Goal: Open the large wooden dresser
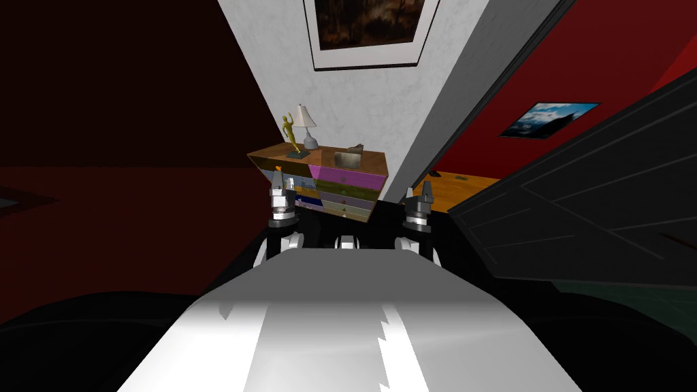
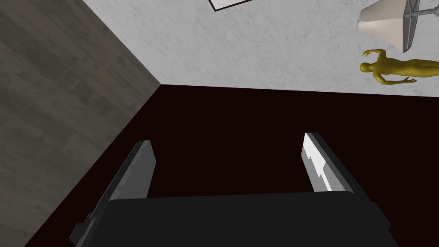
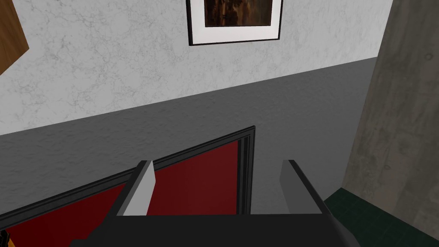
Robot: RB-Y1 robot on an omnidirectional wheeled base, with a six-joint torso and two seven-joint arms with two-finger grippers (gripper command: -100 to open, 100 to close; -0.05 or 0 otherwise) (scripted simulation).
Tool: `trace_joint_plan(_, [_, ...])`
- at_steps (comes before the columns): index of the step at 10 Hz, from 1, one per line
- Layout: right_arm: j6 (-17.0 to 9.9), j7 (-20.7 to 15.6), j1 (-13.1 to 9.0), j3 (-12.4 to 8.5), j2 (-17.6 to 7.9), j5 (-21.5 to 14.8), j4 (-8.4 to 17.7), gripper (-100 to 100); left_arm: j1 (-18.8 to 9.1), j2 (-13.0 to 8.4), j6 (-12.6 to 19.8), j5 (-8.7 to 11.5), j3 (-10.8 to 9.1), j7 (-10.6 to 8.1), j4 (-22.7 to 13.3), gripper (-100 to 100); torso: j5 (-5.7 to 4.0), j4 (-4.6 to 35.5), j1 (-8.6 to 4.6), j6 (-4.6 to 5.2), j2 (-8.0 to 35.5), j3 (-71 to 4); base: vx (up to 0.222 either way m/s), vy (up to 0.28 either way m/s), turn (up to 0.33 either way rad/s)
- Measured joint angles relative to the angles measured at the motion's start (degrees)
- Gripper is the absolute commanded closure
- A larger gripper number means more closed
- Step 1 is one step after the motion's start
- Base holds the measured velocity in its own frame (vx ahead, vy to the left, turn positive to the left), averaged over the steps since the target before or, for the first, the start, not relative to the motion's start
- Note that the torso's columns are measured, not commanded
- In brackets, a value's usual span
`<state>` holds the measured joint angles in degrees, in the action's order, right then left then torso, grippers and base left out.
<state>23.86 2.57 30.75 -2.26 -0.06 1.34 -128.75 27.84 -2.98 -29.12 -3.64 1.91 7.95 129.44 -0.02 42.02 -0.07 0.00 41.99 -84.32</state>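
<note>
Both spread and empty, the left gripper (image 1: pixel 280 180) and right gripper (image 1: pixel 423 191) face the dresser (image 1: pixel 354 162) at twelve o'clock, the left nearer its drawers (image 1: pixel 344 180).

**Camera Arrangement**

The head camera is looking steeply down and forward at the dresser (image 1: pixel 344 184) from some way off. The left wrist camera is sharing its lamp (image 1: pixel 302 117) and figurine (image 1: pixel 291 133); the right wrist camera is sharing the framed picture (image 1: pixel 367 27) above.
</note>
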Motion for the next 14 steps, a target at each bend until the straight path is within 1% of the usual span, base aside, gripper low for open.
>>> trace_joint_plan(2, [0.0, 0.0, 0.0, 0.0, 0.0, 0.0, 0.0, 0, -0.8, -2.2, -0.4, -0.1, -0.25, 0.11, -2.9, -100, 0.0, 0.2, 0.0, 0.0, 0.2, -0.3, 0.083, -0.054, -0.017])
trace_joint_plan(4, [0.0, 0.0, 0.0, 0.0, 0.0, 0.0, 0.0, 0, -1.2, -3.5, -0.5, -0.3, -0.22, 0.35, -5.3, -100, 0.0, 0.3, 0.02, 0.0, 0.3, -0.3, 0.077, -0.061, -0.01])
trace_joint_plan(5, [0.0, 0.0, 0.0, 0.0, 0.0, 0.0, 0.0, 0, -2.0, -3.7, -0.2, -0.5, -0.11, 0.58, -6.7, -100, 0.01, 0.3, 0.07, 0.0, 0.3, -0.2, 0.071, -0.043, -0.014])
trace_joint_plan(7, [0.0, 0.0, 0.0, 0.0, 0.0, 0.0, 0.0, 0, -2.5, -4.6, -0.4, -0.6, -0.41, 0.65, -9.4, -100, 0.03, 0.3, 0.11, 0.0, 0.4, -0.2, 0.063, -0.046, -0.013])
trace_joint_plan(9, [0.0, 0.0, 0.0, 0.0, 0.0, 0.0, 0.0, 0, -3.7, -4.8, 0.2, -0.9, -0.41, 0.96, -11.9, -100, 0.0, 0.3, 0.01, 0.0, 0.3, -0.3, 0.075, -0.059, -0.013])
trace_joint_plan(11, [0.0, 0.0, 0.0, 0.0, 0.0, 0.0, 0.0, 0, -4.2, -5.3, 0.2, -0.9, -0.7, 0.95, -14.3, -100, 0.03, 0.2, 0.11, 0.0, 0.3, -0.3, 0.081, -0.048, -0.014])
trace_joint_plan(14, [0.0, 0.0, 0.0, 0.0, 0.0, 0.0, 0.0, 0, -5.3, -5.0, -0.1, -1.4, -0.56, 1.49, -18.4, -100, 0.02, 0.3, 0.1, 0.0, 0.3, -0.2, 0.068, -0.041, -0.011])
